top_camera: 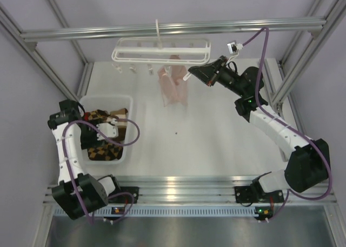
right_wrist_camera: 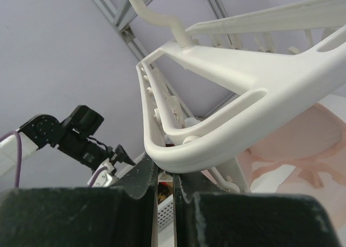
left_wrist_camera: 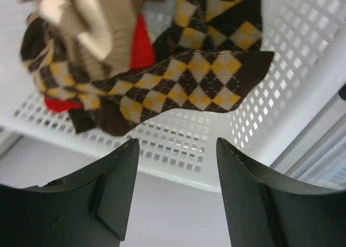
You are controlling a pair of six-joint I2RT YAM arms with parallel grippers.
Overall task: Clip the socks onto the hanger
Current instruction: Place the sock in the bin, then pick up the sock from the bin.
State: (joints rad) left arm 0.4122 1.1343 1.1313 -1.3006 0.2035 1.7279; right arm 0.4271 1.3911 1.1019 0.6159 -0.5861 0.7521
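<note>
The white hanger [top_camera: 161, 49] hangs by its hook from the top rail; it fills the right wrist view [right_wrist_camera: 243, 79]. Argyle socks [top_camera: 102, 149] lie in a white basket [top_camera: 105, 97]. My left gripper [top_camera: 111, 129] is over the basket, open and empty [left_wrist_camera: 177, 144], just short of a brown and orange sock [left_wrist_camera: 178, 85]. My right gripper [top_camera: 190, 69] is raised under the hanger's right end. Its jaws [right_wrist_camera: 165, 171] stand almost together, tips hidden behind the rail, so I cannot tell if they pinch a clip.
A pale pink sock [top_camera: 174, 87] hangs from the hanger's middle clips; it also shows in the right wrist view [right_wrist_camera: 313, 144]. Beige cloth [left_wrist_camera: 97, 25] and a red piece [left_wrist_camera: 141, 47] lie with the socks. Aluminium frame posts [top_camera: 303, 58] stand round the table.
</note>
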